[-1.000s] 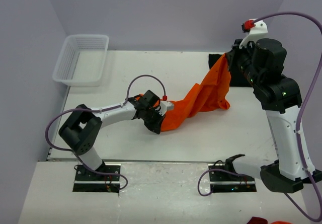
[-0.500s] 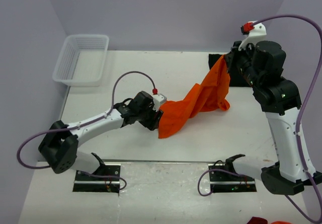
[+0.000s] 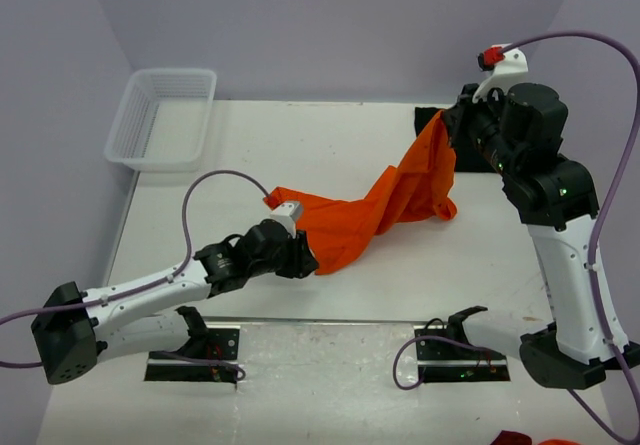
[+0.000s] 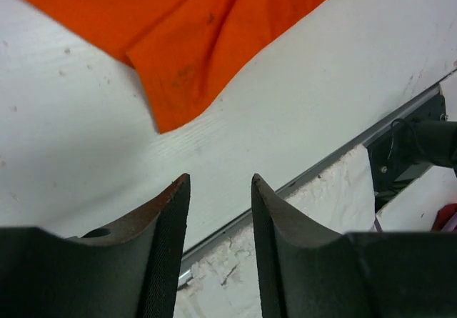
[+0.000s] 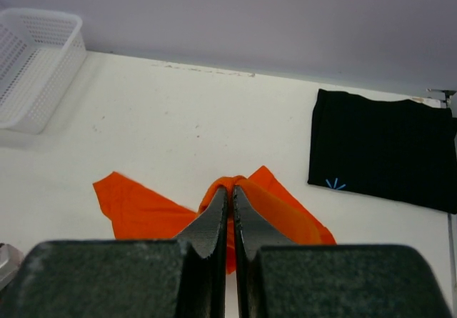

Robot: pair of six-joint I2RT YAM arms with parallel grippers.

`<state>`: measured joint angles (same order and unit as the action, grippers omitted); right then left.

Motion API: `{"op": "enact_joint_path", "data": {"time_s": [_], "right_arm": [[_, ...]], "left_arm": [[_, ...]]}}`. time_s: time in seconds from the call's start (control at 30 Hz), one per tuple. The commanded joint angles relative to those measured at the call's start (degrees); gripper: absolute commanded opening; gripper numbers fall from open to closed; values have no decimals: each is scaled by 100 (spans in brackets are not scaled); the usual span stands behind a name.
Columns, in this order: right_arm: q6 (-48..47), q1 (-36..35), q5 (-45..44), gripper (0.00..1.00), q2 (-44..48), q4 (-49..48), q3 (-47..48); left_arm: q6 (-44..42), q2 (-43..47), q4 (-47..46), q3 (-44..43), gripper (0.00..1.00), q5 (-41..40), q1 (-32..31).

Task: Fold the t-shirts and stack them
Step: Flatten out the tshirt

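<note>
We see the orange t-shirt (image 3: 390,200) slanting from the raised right fingers (image 5: 214,221), pinched on its far end, down to the table (image 3: 330,135), its loose corner just ahead of the nearer left fingers (image 4: 168,218), apart and seemingly empty.

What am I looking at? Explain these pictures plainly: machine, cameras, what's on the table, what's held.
Two robot arms are bolted at the near edge of a white table. One picture comes from a fixed camera above and behind them; the other two from a camera on each wrist. The right gripper is shut on a bright orange cloth t-shirt, lifting one end while the rest trails on the table. The left gripper is open and empty, near the shirt's corner. A flat black cloth t-shirt lies back right; a white plastic mesh basket sits back left.
</note>
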<state>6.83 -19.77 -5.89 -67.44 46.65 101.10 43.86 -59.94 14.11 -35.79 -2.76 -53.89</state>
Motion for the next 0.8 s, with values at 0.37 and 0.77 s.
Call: {"op": "enact_joint_path", "data": {"time_s": [0.37, 0.77], "right_arm": [[11, -247, -35, 0, 328, -42, 15], [-59, -335, -97, 0, 468, -42, -64]], "left_arm": [[2144, -975, -892, 424, 38, -568, -333], [2865, -1775, -1613, 582, 45, 13, -17]]}}
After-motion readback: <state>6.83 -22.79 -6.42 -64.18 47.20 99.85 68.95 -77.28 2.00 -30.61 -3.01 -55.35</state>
